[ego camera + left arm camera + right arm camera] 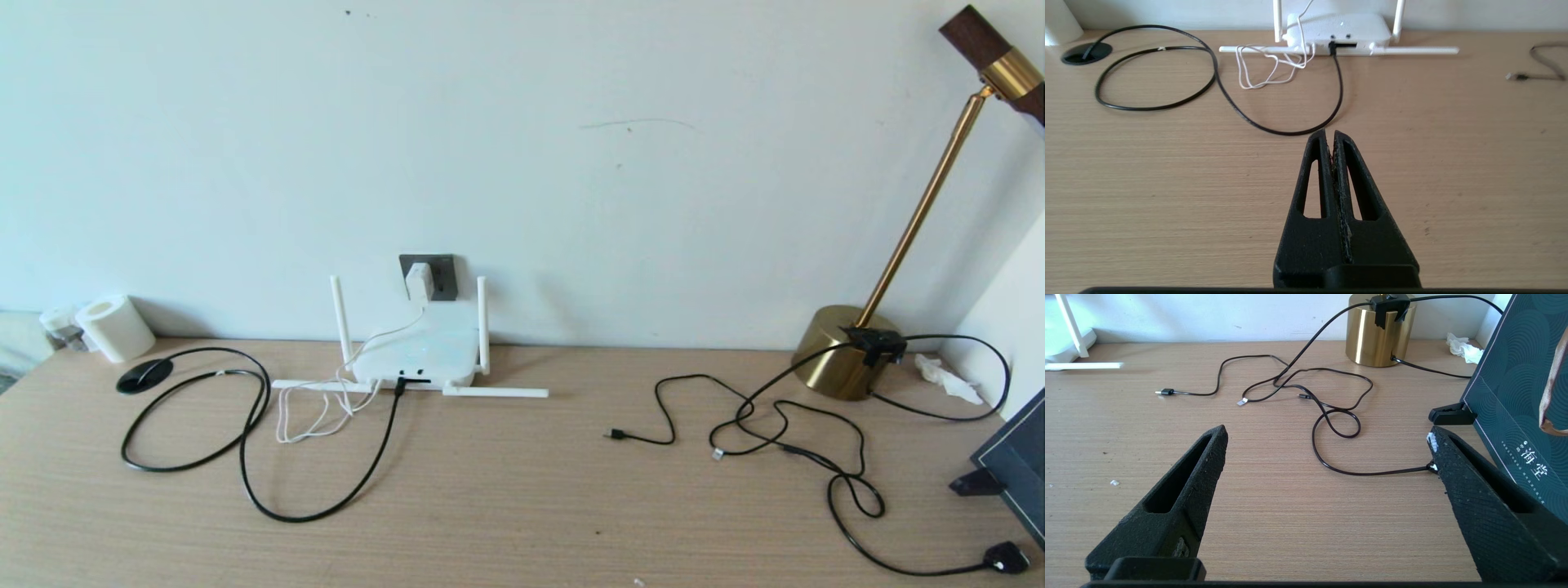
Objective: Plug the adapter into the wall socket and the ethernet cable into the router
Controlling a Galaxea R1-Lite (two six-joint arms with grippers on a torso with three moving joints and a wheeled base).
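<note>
Basically both plugs looked seated already. Going left to right: a white roll [115, 327] sat at the far-left wall, with a black grommet [144, 375] just in front, from which the ethernet cable [245, 457] came out, looped over the desk [522, 506] and ran up into a front port of the router [420, 353]. A thin white cord [314, 412] lay bunched just left of that port and rose to the adapter [420, 281], which sat in the wall socket [428, 277] directly above the router. Left gripper [1330, 134] hovered low over bare desk, fingers pressed together, holding nothing; the router lay straight ahead of it toward the wall, the cable's last run roughly along that same line, so the left arm was clearly nearer. Further right lay loose thin black cables [775, 425] with small plugs, then a brass lamp [845, 351], then a dark box [1515, 416]. Right gripper [1327, 445] was spread wide and empty, facing those loose cables, well apart from the router. Judged: task looked finished, any remaining move would be a left-arm check push.
</note>
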